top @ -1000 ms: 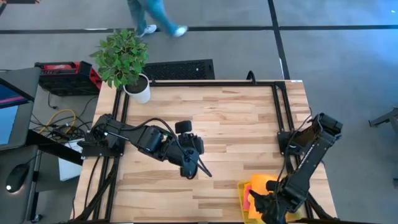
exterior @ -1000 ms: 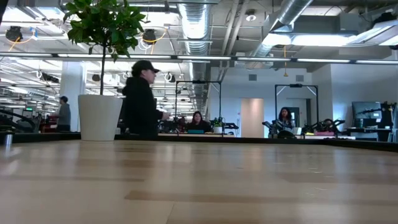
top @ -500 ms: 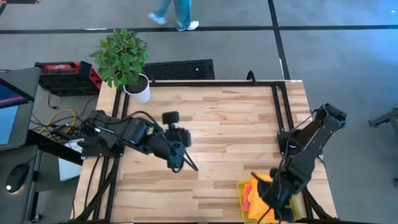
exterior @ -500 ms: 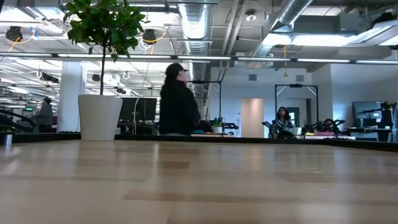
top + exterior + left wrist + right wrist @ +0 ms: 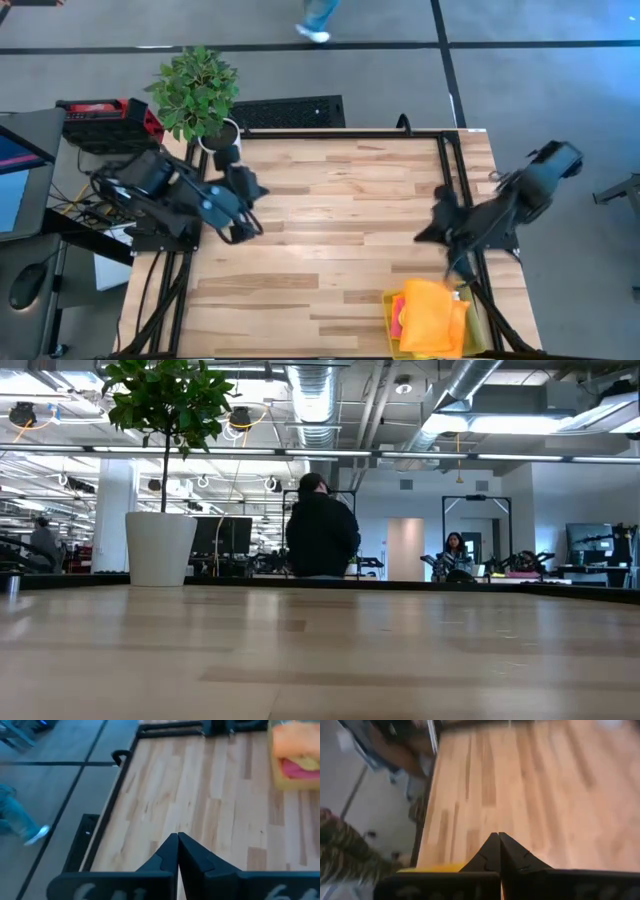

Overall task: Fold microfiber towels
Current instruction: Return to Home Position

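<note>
The microfiber towels (image 5: 432, 318) lie piled in the yellow tray (image 5: 392, 298), at the corner of the worktop (image 5: 340, 200) on the right arm's side, far from the plant (image 5: 195, 90). An orange one is on top and some pink peeks out below.

The right hand (image 5: 498, 839) is the nearer one. It is close to the tray but not touching, pinched closed and holding nothing. The left hand (image 5: 177, 840) is well apart across the worktop, closed and empty too.

I think the folding is done, and the arms only need to move away from the pile.
</note>
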Robot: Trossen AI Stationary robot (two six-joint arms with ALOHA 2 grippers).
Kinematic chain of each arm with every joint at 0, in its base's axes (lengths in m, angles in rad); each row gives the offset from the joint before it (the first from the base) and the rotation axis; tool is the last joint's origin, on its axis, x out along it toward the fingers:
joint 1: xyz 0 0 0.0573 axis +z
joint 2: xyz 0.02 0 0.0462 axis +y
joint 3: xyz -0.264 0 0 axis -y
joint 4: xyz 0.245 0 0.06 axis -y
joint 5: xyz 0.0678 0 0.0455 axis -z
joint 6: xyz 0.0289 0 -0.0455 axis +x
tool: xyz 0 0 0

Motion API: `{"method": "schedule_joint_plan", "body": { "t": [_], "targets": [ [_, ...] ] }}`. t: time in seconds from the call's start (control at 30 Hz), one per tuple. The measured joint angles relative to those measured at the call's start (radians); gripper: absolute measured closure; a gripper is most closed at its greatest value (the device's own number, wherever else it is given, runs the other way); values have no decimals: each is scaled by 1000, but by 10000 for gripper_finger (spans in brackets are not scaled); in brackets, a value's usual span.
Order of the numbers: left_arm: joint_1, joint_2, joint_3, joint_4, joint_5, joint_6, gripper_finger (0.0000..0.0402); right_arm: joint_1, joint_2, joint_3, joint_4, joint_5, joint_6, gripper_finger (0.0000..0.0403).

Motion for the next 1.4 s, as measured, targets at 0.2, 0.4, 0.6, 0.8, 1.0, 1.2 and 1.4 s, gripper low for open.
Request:
{"method": "schedule_joint_plan", "body": {
  "t": [0.2, 0.4, 0.6, 0.8, 1.0, 1.2, 1.4],
  "targets": [
    [0, -64, -7, 4, -56, -22, 401, -47, -224, -70, 138, 37, -199, 398],
    [4, -237, -316, 120, -90, -107, 401, -63, -473, -295, 345, 36, -253, 396],
    [37, -542, -794, 584, -43, -22, 401, -63, -698, -485, 451, 36, -262, 398],
    [129, -881, -1234, 1015, 67, 66, 401, -63, -899, -614, 562, 36, -285, 397],
    [195, -1161, -1614, 1307, 141, 96, 401, -63, -1057, -744, 631, 89, -321, 398],
    [221, -1400, -1897, 1492, 143, 61, 401, -64, -1061, -836, 694, 98, -318, 397],
    [221, -1597, -2062, 1546, 140, 70, 401, -71, -1062, -919, 767, 110, -321, 397]
  ]
}}
